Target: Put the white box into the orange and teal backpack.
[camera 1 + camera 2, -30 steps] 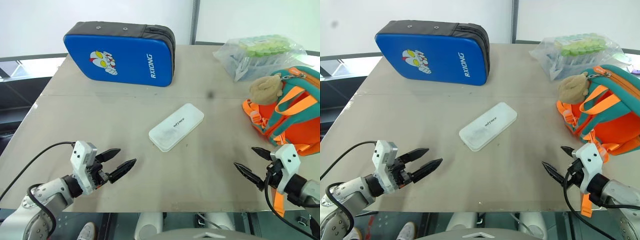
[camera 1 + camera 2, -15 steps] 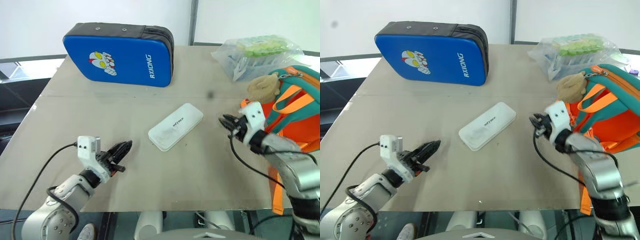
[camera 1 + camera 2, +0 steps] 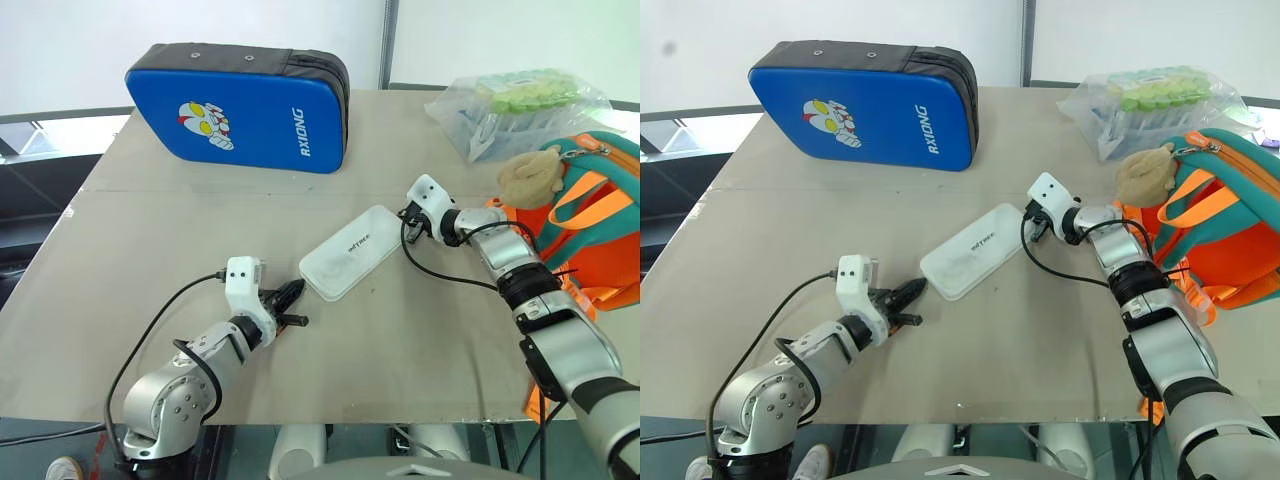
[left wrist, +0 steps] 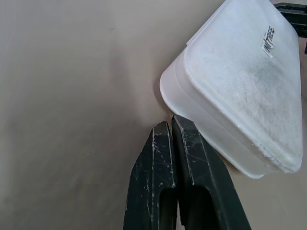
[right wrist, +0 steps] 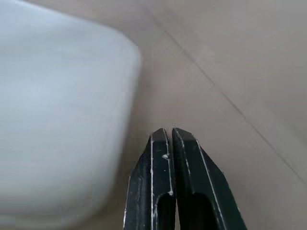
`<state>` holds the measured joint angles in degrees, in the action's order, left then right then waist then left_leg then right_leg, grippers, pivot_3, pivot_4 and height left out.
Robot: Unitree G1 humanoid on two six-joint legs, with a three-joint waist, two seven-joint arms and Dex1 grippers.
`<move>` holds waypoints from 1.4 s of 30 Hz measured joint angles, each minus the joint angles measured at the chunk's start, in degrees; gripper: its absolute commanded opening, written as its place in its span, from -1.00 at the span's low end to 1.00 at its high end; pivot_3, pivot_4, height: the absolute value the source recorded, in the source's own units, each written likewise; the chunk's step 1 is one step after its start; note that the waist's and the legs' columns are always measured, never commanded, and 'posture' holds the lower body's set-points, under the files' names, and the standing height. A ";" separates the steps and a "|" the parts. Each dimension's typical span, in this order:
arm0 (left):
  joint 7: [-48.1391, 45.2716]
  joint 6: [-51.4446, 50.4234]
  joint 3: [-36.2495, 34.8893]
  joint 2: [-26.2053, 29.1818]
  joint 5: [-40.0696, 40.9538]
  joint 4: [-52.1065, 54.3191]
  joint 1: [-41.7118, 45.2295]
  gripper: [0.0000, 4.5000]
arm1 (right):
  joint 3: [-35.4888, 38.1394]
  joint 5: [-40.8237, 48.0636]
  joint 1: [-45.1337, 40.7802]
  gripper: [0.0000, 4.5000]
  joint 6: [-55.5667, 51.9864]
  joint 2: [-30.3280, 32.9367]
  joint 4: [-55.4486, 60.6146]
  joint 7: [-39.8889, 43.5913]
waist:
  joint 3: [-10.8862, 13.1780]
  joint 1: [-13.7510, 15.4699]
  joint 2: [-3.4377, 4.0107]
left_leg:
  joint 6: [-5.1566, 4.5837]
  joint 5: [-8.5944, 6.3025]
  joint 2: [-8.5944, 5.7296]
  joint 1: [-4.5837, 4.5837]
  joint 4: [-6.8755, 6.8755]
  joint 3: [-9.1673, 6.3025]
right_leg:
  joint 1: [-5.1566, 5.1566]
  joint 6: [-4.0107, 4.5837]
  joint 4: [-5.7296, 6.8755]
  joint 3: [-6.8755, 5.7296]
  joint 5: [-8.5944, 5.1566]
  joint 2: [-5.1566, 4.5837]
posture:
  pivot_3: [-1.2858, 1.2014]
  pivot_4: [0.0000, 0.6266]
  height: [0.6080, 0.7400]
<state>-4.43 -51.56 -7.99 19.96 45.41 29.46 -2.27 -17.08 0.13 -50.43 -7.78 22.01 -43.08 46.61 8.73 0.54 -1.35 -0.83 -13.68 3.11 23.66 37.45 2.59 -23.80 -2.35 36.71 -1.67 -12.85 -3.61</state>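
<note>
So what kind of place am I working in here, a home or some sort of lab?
Most likely a lab or test workspace, not a home: a bare grey table against plain white walls, laid out with unrelated props, namely a big blue padded case, a clear bag of green items and a small backpack.

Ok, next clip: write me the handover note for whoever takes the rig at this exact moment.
Left pincer: shut, empty, tips at the near end of the box.
Right pincer: shut, empty, at the box's far end, on the backpack side.
Box: flat on the table, lid up, one pincer at each end; whether either touches it is unclear.
Backpack: at the table's right edge, plush toy on top.
Done: both arms brought to the box.
Left: lift the box and put it in the backpack.
</note>
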 measured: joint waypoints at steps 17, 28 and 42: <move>-16.32 1.96 3.28 13.76 -7.51 -8.37 6.06 -0.64 | 4.77 7.92 35.84 -1.00 -29.90 6.30 58.31 -1.19 | -0.07 -0.77 0.03 | 0.03 -0.01 0.06 -0.48 -0.06 0.14 | 0.20 0.22 0.14 0.15 -0.17 0.02 | 0.03 -0.52 1.00; -35.76 2.45 -7.25 28.32 -4.28 -18.51 1.97 0.98 | 6.51 7.65 36.63 -1.00 -29.82 6.84 58.24 -6.55 | -0.06 -1.58 0.05 | 0.03 -0.01 0.16 -0.81 -0.33 0.11 | 0.18 0.14 0.15 0.31 -0.24 0.21 | 0.03 -0.52 1.00; -20.81 -37.59 -26.20 13.87 20.16 -21.03 9.66 0.98 | 4.28 4.50 24.72 -1.00 -22.89 6.88 45.96 -5.96 | 0.09 -0.75 -0.06 | 0.03 -0.01 -0.10 -0.75 -0.27 0.13 | 0.25 0.26 0.08 0.68 -0.11 0.05 | 0.03 -0.52 1.00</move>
<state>-25.25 -89.15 -34.20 33.84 65.57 8.44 7.39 -12.80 4.63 -25.71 -30.67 28.89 2.88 40.65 8.82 -0.22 -1.41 -0.81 -13.70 3.01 22.91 37.18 2.73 -23.56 -2.09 36.79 -0.99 -12.96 -3.56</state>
